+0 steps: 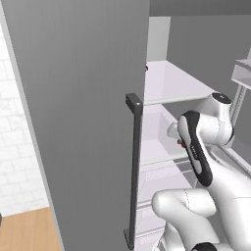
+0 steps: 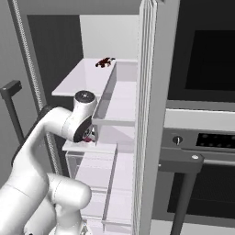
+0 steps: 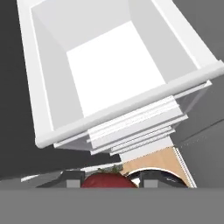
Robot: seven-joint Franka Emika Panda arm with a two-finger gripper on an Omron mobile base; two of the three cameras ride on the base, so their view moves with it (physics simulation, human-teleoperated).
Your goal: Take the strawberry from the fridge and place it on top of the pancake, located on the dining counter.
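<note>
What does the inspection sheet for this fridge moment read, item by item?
Surface: white fridge shelves and a white bin under the hand.
Job's things: small red strawberry between the claw's tips; tall grey fridge door open, with a dark bar handle.
Clutter: dark red-black cluster on the upper shelf.
Grippers: claw shut on the strawberry.
Cables: nothing seen.
Surroundings: black oven to the right; white brick wall and wooden floor to the left.

Flat, even rendered light, pretty bright on the white fridge (image 2: 114, 92) shelves, barely any shadows. No glare, edges slightly soft and low-res, no lens distortion.
</note>
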